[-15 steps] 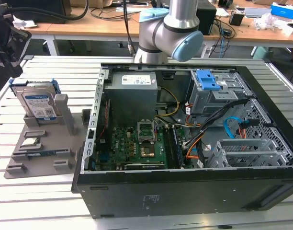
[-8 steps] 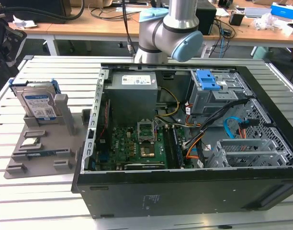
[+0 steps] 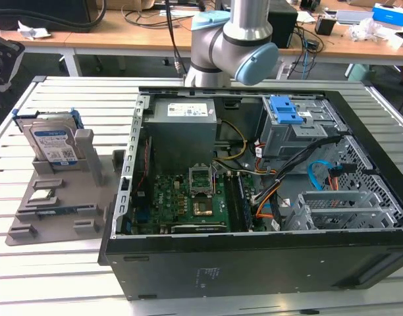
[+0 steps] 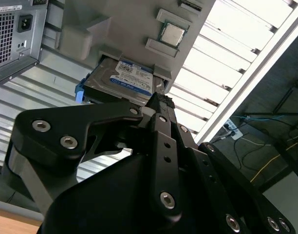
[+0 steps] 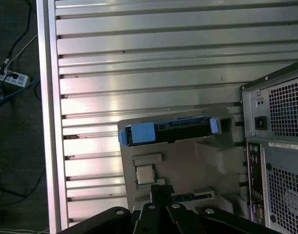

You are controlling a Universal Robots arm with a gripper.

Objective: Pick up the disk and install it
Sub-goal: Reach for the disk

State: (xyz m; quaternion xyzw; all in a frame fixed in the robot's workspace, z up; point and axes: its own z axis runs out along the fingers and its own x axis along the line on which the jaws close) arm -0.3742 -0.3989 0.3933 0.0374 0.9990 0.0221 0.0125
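Observation:
The disk [image 3: 53, 141] stands on edge in a slot at the back of a grey holder [image 3: 63, 220], on the exterior view's left. It is silver with a white-and-blue label and a blue bracket. The disk [image 4: 129, 78] [image 5: 168, 132] appears in both wrist views, still seated in the holder. My gripper [image 5: 160, 187] [image 4: 158, 97] hangs in the air some way off the disk, its black fingers shut together with nothing between them. The arm [image 3: 234, 39] rises behind the computer case.
The open computer case [image 3: 254, 263] lies on the slatted metal table [image 3: 70, 92], with a grey drive cage [image 3: 300, 135] and blue latch [image 3: 287, 108] inside. A small silver processor chip [image 3: 42, 195] [image 5: 144, 174] rests on the holder. Cables lie on the floor beyond the table edge [image 5: 46, 122].

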